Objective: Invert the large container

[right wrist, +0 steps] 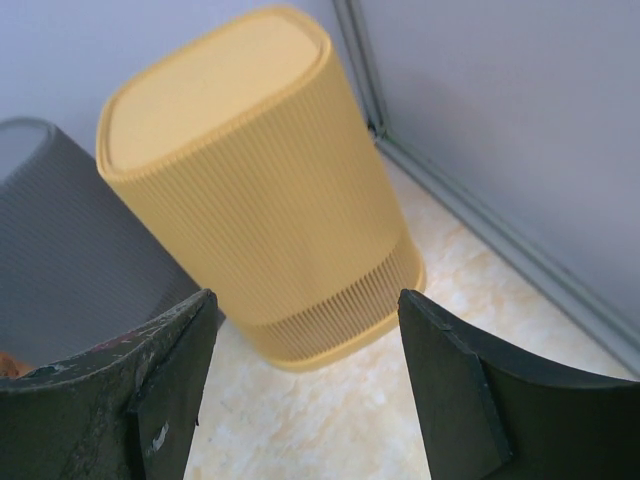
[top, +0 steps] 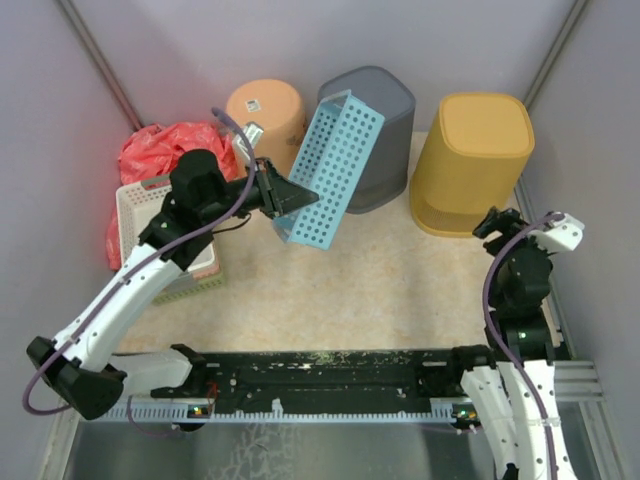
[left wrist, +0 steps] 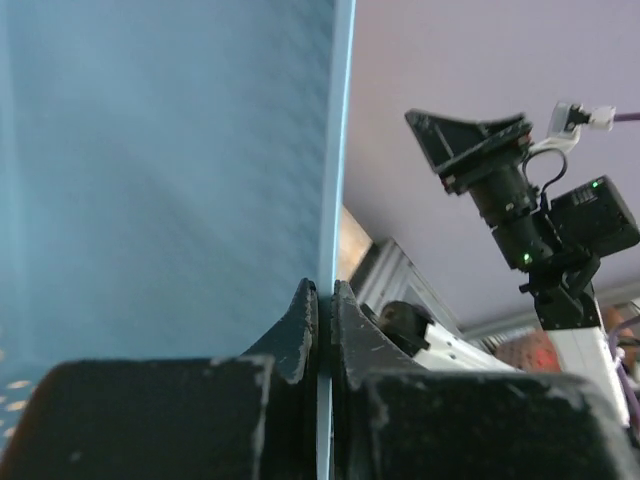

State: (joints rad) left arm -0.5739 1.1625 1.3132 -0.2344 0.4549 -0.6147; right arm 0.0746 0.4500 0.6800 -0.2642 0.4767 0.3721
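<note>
- Left fingers (left wrist: 298, 335) pinched on one thin wall of the blue basket (top: 332, 165), which is tilted up off the table (top: 380, 290).
- Right fingers (right wrist: 165, 380) spread, empty (facing the yellow bin (right wrist: 250, 190)).
- An edge grip that thin could let it swivel or slip mid-flip.

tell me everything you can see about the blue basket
The basket is light blue plastic, rectangular, with a grid of small holes over its broad face and low walls around it. It hangs off the table, tilted steeply, that face towards the overhead camera. The left end effector is shut on one thin wall, pinched between its fingers. From above it overlaps the grey bin behind; whether they touch cannot be told.
</note>
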